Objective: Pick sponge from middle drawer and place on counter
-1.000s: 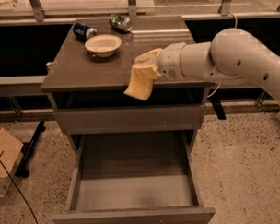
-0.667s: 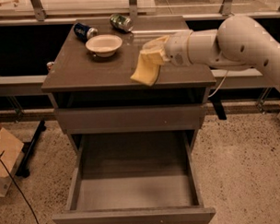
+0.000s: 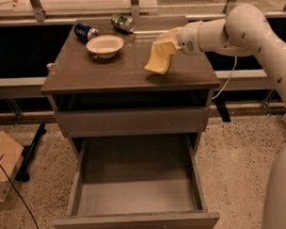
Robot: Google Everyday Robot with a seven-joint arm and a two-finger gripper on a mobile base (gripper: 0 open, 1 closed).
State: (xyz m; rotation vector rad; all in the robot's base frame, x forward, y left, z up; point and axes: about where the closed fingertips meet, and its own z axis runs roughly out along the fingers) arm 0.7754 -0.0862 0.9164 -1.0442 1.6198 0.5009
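The pale-yellow sponge [image 3: 158, 62] is at my gripper [image 3: 166, 44], which is opening at its top edge. The sponge's lower end is at or just above the counter [image 3: 99, 71], right of centre. My white arm [image 3: 234, 30] reaches in from the right. The middle drawer [image 3: 136, 192] is pulled wide open below, its grey floor bare.
A white bowl [image 3: 105, 45] sits on the counter at the back left. A blue can [image 3: 85, 30] and a green can [image 3: 123, 22] lie behind it. A cardboard box [image 3: 3, 163] and a cable are on the floor at left.
My gripper has carried the sponge from the counter's front edge back over the counter's right side.
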